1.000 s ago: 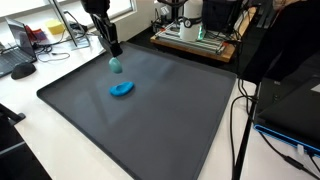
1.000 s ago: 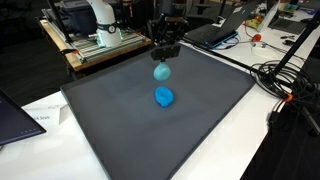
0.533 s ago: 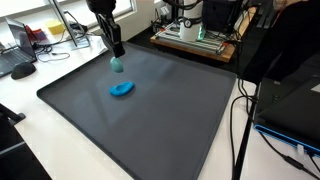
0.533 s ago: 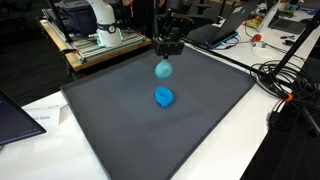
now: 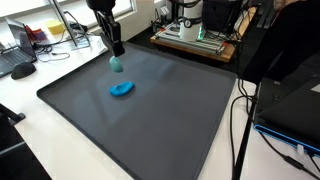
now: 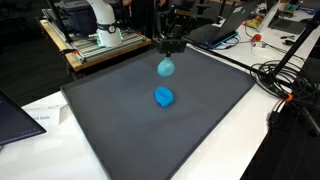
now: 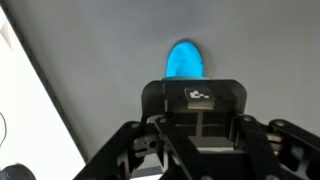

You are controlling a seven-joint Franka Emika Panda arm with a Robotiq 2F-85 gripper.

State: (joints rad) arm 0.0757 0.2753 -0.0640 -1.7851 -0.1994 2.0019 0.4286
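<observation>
Exterior views: grey mat (image 5: 150, 120) beneath teal ball (image 6: 166, 68), white table (image 5: 60, 150), cluttered workbench (image 5: 195, 42) behind.

Lab — cables (image 6: 283, 78), laptop (image 6: 212, 33)

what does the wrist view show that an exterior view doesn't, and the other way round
Only the wrist view: the gripper body close up, hiding its fingertips, with one blue oval peeking past it; which object that is cannot be told. Only an exterior view: a teal object right under the gripper, seemingly held, a separate blue object lying on the mat, and cables on the white table. Both: the gripper and the dark grey mat.
</observation>
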